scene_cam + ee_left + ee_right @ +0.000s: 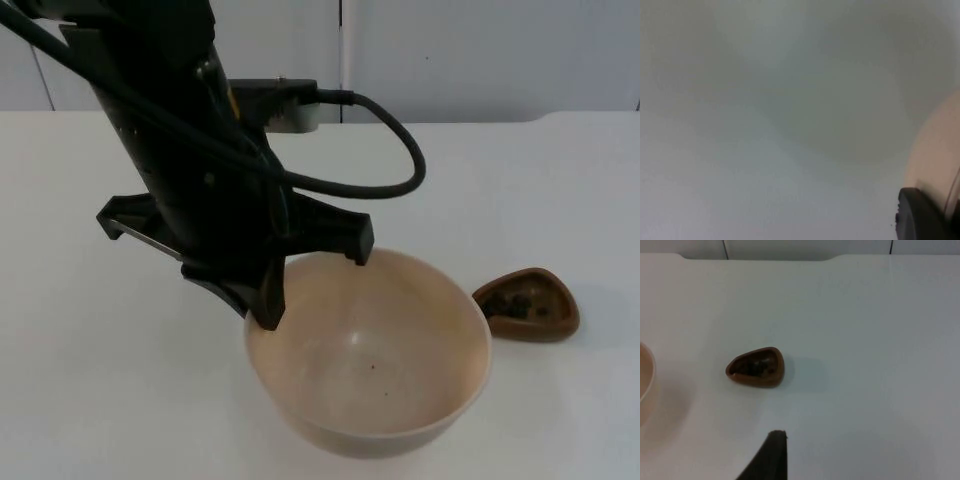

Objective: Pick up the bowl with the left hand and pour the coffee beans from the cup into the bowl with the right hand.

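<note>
White worktop (80,380). Beige bowl (380,370) lower centre of top view, a few dark specks inside. L hand (312,285) clamps its upper-left rim. Small brown cup (528,304) w/ coffee beans (520,303) at right, just beside bowl. R hand (771,456): empty; whether open and how high, can't tell.

Even bright light; soft shadow beside cup (756,367); left wrist view fully out of focus.

Bowl (370,350) near table (90,400) front edge, left gripper (310,285) on its rim. Cup (527,304) w/ beans just right of bowl, apart. Partition wall (480,50) behind.
</note>
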Robot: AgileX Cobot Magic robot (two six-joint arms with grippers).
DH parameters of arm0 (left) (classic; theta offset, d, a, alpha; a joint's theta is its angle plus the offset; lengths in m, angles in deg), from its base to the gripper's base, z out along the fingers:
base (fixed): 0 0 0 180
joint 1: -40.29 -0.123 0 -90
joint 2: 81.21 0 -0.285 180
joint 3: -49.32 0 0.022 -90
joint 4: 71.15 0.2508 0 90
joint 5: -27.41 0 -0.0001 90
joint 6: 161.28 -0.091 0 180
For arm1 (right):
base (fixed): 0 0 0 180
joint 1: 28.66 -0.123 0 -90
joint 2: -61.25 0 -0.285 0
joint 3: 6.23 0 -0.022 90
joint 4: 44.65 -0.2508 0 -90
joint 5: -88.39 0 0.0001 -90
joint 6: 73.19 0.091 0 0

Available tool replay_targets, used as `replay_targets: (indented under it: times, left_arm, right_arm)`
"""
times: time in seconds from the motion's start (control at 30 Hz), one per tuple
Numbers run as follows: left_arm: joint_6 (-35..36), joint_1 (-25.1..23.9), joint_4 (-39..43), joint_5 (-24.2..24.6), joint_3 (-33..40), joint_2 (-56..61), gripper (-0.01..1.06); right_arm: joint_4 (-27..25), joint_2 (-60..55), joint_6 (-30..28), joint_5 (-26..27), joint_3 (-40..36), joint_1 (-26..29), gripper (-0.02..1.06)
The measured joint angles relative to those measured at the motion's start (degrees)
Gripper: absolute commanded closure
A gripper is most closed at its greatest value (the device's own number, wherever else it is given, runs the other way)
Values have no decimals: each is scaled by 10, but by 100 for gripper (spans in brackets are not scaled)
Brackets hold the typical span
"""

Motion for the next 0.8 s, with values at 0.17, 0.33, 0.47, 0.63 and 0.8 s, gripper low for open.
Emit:
replay_targets:
  times: [0.17,0.33,0.47,0.63,0.8]
  left_arm:
    - [0,0,-3,0,0,0,105]
    - [0,0,-3,0,0,0,105]
    - [0,0,-3,0,0,0,105]
    - [0,0,-3,-2,0,0,105]
    - [0,0,-3,-2,0,0,105]
  right_arm:
    - [1,-35,-4,0,5,0,-1]
    - [1,-108,-4,15,35,0,-1]
    - [1,-191,-4,30,84,0,-1]
    - [6,-276,-11,53,144,0,-1]
    - [6,-352,-18,77,202,0,-1]
